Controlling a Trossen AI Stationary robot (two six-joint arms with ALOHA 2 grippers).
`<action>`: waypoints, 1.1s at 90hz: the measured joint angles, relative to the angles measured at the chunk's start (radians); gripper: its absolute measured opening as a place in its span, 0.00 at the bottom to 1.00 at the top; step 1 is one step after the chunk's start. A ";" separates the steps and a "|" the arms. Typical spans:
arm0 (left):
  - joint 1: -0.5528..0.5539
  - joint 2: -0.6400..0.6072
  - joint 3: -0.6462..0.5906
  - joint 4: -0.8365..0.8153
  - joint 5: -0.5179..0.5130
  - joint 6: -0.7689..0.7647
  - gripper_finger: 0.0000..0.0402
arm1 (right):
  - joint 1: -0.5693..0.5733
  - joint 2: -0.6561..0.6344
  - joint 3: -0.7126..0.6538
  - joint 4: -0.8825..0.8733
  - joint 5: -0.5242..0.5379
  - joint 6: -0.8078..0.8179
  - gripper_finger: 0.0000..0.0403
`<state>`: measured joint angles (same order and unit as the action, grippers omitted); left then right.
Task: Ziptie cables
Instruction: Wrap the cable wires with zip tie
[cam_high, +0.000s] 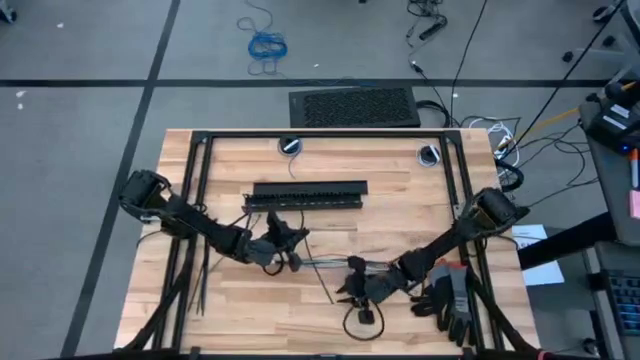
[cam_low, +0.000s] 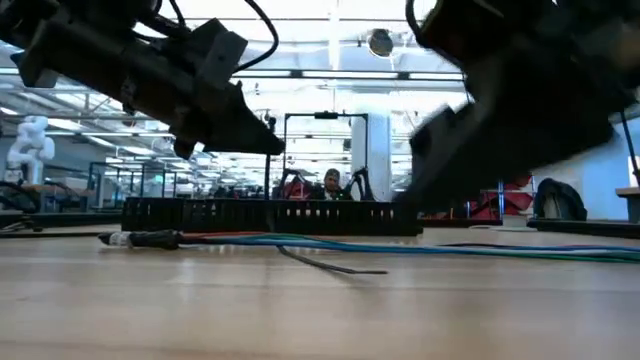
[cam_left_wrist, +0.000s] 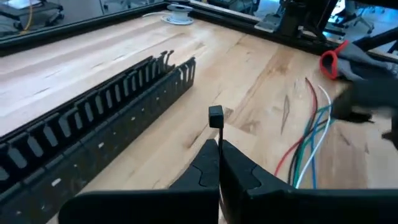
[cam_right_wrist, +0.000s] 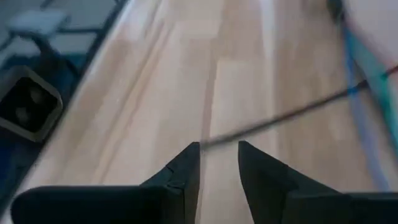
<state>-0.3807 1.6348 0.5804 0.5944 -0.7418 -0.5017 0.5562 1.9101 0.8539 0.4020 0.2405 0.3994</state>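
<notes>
The cables (cam_low: 330, 241) lay flat on the tabletop (cam_high: 400, 200), between the two grippers and just in front of the slotted black cable duct (cam_high: 305, 194). The low and right wrist views showed their dark joined end; the left wrist view showed the splayed red, green, blue and white ends. The left gripper (cam_left_wrist: 217, 144) was pinched together on a ziptie (cam_left_wrist: 216, 117). The right gripper (cam_right_wrist: 219, 152) stood narrowly parted, holding nothing, over a second ziptie (cam_right_wrist: 280, 118) beside the cables.
</notes>
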 joint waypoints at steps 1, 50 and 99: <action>0.000 0.000 0.000 0.001 0.000 -0.005 0.00 | 0.001 0.005 0.000 0.000 0.001 0.001 0.25; -0.036 0.161 0.012 0.232 0.015 -0.070 0.00 | 0.123 0.081 0.030 -0.047 0.183 0.021 0.25; -0.031 0.292 0.171 0.266 0.184 -0.031 0.00 | 0.119 0.131 0.024 0.060 0.202 -0.115 0.25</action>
<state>-0.4122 1.9270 0.7515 0.8599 -0.5573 -0.5331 0.6750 2.0413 0.8780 0.4622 0.4422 0.2849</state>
